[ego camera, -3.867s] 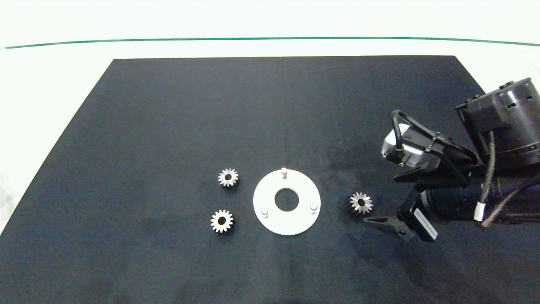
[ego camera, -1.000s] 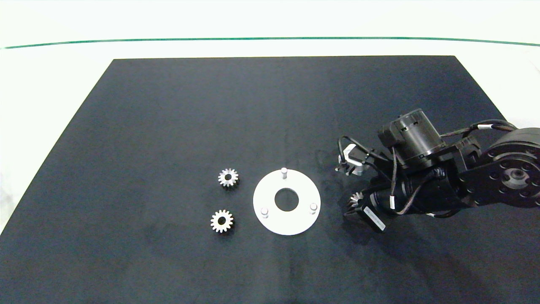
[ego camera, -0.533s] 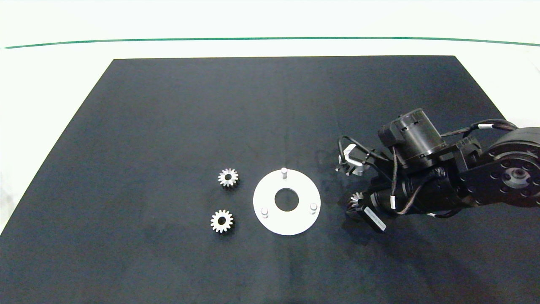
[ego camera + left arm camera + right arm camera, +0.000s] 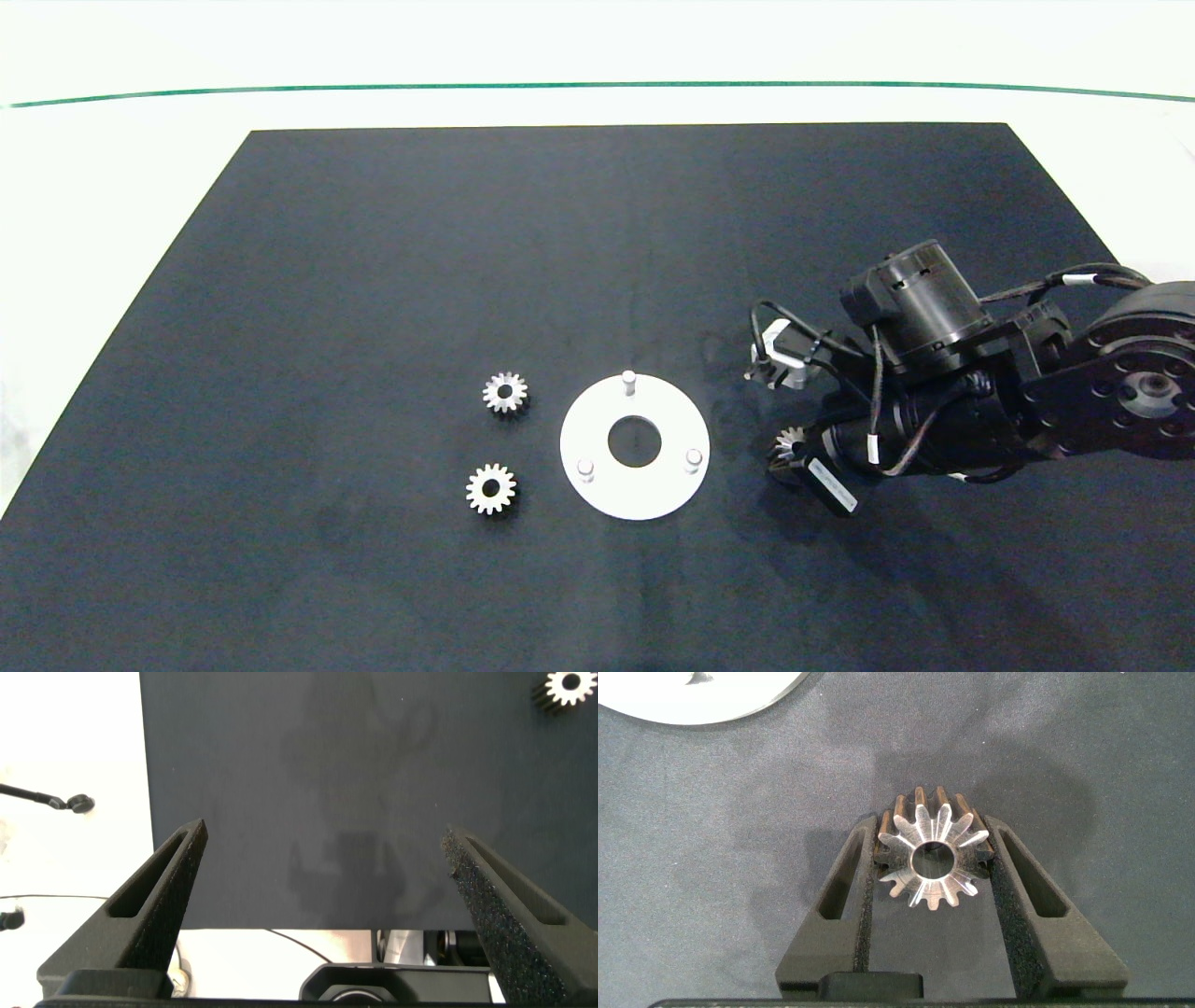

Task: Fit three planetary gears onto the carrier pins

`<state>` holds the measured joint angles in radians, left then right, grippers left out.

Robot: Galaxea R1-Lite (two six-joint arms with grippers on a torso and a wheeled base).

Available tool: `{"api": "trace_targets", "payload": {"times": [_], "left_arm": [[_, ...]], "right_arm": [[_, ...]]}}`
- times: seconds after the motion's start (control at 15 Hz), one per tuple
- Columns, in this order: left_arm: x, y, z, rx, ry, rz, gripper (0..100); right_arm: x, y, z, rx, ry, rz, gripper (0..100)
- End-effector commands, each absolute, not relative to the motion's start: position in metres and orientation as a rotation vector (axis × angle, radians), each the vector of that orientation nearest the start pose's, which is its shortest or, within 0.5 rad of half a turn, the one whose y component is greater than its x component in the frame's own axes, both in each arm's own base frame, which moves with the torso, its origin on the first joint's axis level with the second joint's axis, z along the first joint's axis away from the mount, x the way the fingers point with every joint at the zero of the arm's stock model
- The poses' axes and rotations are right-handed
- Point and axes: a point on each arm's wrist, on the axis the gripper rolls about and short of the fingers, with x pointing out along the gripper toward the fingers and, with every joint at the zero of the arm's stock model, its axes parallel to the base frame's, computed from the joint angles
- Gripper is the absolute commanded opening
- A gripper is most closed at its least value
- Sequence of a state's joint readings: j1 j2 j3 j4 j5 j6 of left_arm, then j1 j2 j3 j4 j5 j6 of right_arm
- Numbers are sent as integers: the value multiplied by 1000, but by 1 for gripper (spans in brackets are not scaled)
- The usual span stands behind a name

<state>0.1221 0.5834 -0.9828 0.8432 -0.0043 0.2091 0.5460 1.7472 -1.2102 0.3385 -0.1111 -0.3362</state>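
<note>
Gear pickup underway at the right side of the desk (image 4: 140, 392): right pincer (image 4: 934, 873) is sitting low over the black mat (image 4: 597, 233), its two fingers (image 4: 854, 882) pressing the teeth of one planetary gear (image 4: 932, 859) from either side, so it is clamping on that gear. In the head view this gear (image 4: 789, 446) is lying just beside the white carrier disc (image 4: 635, 490), to its right, mostly hidden under the wrist. Whether it is already clear of the mat I cannot tell. The other two planetary gears (image 4: 504, 392) (image 4: 490, 488) are resting flat on the mat left of the disc, apart from it. All three carrier pins (image 4: 628, 380) (image 4: 585, 468) (image 4: 693, 458) are standing bare. Left pincer (image 4: 322, 849) is hanging wide apart over the mat near its edge, idle, with one gear (image 4: 565, 686) far off in its view. Judgement: the grip is riding on tooth tips, so the gear could twist; lifting straight and slow, keeping the bore level, then centring the hole over the nearest pin before lowering should be serving best. A tilted gear is likely to jam on the pin top.
</note>
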Motion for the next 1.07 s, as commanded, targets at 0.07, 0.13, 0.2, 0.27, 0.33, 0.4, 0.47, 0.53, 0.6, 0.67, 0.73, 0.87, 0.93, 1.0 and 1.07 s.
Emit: {"api": "trace_targets", "payload": {"times": [0.07,0.13,0.2,0.27,0.33,0.4,0.47,0.53,0.6,0.67,0.73,0.87,0.93,1.0,1.07], "left_arm": [[-28,-4,258,178,455,69,100],[-28,-4,258,178,456,69,100],[-28,-4,257,178,458,69,100],[-29,-4,256,178,456,69,100],[-29,-4,256,178,459,67,100],[-30,-4,256,178,459,68,100],[-31,-4,256,178,455,69,100],[-33,-4,255,178,450,70,100],[-33,-4,255,179,447,70,100],[-35,-4,255,179,444,72,100],[-35,-4,255,179,441,71,100],[-36,-5,255,184,440,71,100],[-36,-5,255,187,440,72,100],[-36,-5,255,188,438,70,100],[-36,-5,255,189,439,72,100]], "right_arm": [[255,154,208,-586,713,547,25],[249,153,219,-579,675,551,24],[248,154,222,-577,662,553,21],[247,154,232,-575,635,553,19],[243,159,245,-589,636,574,18],[241,163,256,-598,638,585,15],[237,168,268,-606,632,604,13],[236,177,273,-616,626,630,13],[236,187,274,-623,616,653,13],[235,197,271,-638,615,675,13],[234,206,268,-655,618,688,13],[233,222,260,-686,625,704,13],[232,228,257,-699,627,713,13],[233,234,254,-707,632,719,13],[233,236,252,-711,635,721,13]]}}
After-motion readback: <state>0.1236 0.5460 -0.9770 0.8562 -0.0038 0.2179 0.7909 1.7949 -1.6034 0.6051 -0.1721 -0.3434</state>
